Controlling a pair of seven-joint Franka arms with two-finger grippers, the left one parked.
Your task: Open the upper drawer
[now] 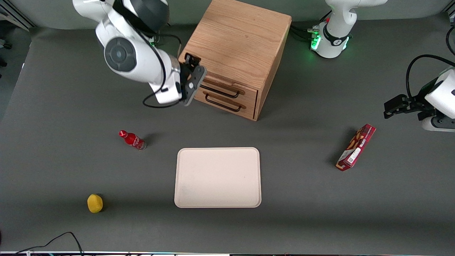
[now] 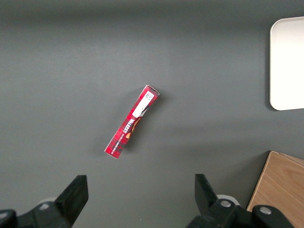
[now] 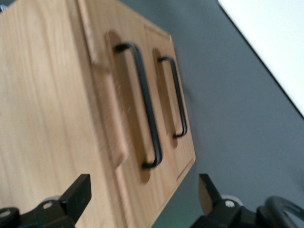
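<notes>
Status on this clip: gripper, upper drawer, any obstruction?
Gripper open, in front of the cabinet, off the handles. Upper drawer shut, handle untouched. Nothing blocking the handle.

end effector (image 1: 192, 82): just in front of the cabinet's drawer face, at the working arm's end of the handles; finger gap unclear
upper drawer (image 1: 227, 87): flush with cabinet (image 1: 241, 46), black bar handle above the lower drawer (image 1: 224, 102)
tray (image 1: 218, 177): flat on surface (image 1: 53, 117), nearer the camera than the cabinet
red bottle (image 1: 132, 139): lying down, toward working arm's end
yellow fruit (image 1: 95, 203): nearer the camera than the bottle
red box (image 1: 356, 147): toward parked arm's end
</notes>
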